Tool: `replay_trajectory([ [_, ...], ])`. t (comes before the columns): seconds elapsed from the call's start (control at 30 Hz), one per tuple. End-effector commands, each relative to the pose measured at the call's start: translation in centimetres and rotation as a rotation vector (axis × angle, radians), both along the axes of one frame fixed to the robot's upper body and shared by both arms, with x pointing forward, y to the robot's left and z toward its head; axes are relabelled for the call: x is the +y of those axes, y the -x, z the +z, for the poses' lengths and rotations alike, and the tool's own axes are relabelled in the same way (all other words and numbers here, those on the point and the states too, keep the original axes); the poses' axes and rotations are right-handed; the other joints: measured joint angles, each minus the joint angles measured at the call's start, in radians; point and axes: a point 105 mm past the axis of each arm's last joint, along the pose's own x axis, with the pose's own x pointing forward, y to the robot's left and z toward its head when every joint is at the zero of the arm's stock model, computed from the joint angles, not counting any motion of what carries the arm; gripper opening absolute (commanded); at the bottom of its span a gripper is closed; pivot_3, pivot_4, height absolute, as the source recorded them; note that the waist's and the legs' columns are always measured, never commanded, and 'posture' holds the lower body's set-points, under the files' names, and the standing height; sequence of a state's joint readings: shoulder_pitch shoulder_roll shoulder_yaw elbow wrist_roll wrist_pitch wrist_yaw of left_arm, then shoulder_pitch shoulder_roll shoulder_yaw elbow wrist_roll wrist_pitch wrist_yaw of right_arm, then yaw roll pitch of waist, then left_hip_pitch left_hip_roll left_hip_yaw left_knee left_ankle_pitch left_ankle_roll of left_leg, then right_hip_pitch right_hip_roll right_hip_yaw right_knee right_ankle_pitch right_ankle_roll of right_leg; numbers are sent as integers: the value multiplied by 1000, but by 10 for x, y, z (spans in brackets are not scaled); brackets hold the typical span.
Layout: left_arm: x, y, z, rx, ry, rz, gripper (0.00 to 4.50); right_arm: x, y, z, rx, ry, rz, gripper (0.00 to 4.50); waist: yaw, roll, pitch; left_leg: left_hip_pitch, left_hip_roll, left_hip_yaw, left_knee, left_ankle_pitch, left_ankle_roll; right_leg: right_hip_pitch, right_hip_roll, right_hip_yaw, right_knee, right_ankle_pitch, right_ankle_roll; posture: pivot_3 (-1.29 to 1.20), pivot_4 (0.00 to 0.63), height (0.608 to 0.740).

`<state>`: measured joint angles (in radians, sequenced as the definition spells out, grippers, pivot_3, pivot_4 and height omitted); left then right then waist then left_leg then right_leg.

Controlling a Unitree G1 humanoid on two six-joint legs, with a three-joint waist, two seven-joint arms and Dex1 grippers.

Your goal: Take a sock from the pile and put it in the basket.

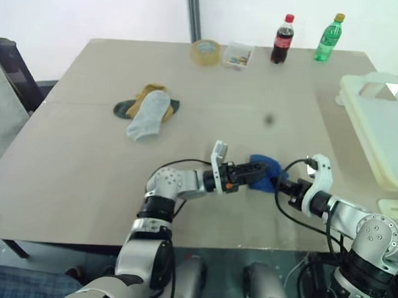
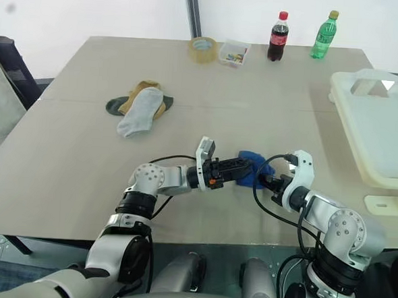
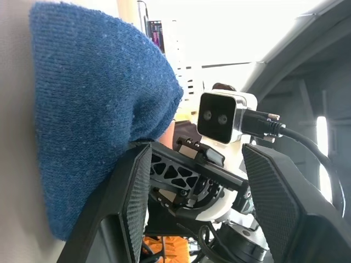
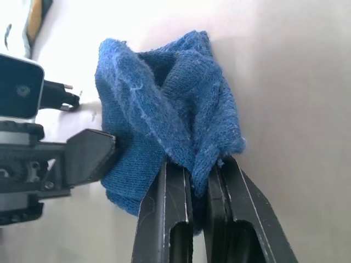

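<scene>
Right gripper (image 4: 200, 181): both black fingers clenched on a fold of the blue sock (image 4: 170, 109) — fabric is pinched between them in the right wrist view.
Left gripper (image 3: 205, 203): fingers spread apart, nothing clamped between them; one finger (image 3: 134, 192) lies against the edge of the blue sock, while the other stands clear of it.
Blue sock: bunched up, low over the tan table (image 1: 82, 176) near its front edge, between the two grippers, with the left gripper meeting it from the robot's left and the right gripper from the robot's right.
Pile (image 1: 147, 109): a light grey sock lies on top of a mustard-yellow one and a dark green one, on the table's left half, well apart from both grippers.
Basket (image 1: 382, 133): cream-white tub with a thick rim and a handle cut-out, at the table's right edge, well apart from the blue sock.
Far edge of table: a roll of tape (image 1: 205, 52), a small clear box (image 1: 237, 55) with coloured bits inside, a cola bottle (image 1: 282, 39) with a red cap and a green bottle (image 1: 329, 38) — all in a row, upright where bottles are concerned.
</scene>
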<state>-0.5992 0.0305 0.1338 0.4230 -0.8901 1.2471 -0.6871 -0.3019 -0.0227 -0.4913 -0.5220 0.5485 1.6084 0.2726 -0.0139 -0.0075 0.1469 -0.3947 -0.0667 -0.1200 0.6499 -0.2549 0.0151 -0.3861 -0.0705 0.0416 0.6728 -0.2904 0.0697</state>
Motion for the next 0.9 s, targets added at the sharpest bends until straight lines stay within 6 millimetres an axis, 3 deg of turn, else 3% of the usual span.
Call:
replay_trajectory([
  [0.03, 2, 2, -9, -243, -171, 18, 2871, 0, -1, 2, -4, -3, 0, 19, -3, 0, 0, 0, 0, 1, -1, 1, -2, 0, 0, 1, 0, 0, 0, 0, 150, 740],
  [0.13, 9, 1, 6, -589, -234, 101, 2871, -5, -3, 7, -22, -11, -10, 19, -3, 1, 0, 0, 1, 2, -2, 1, -2, -1, -1, 2, -1, 0, 0, 0, 150, 740],
  [0.27, 15, 14, 14, -885, -307, 155, 2871, -11, -4, 9, -30, 9, -16, 19, 0, 2, 1, -2, 1, 3, -3, 1, -2, -4, -2, 4, -1, 0, -1, 0, 150, 740],
  [0.6, 32, 13, 9, -1165, -491, 245, 2871, -26, -3, 13, -45, 47, -22, 19, 2, 2, 1, -6, 1, 4, -5, -1, 1, -7, -2, 3, -3, 0, -1, 0, 150, 740],
  [0.9, 24, 14, 12, -1343, -455, 202, 2871, -26, 3, 20, -77, 90, 20, 19, 2, 2, 1, -6, 1, 4, -5, -1, 1, -7, -1, 3, -2, 0, -1, 0, 150, 740],
])
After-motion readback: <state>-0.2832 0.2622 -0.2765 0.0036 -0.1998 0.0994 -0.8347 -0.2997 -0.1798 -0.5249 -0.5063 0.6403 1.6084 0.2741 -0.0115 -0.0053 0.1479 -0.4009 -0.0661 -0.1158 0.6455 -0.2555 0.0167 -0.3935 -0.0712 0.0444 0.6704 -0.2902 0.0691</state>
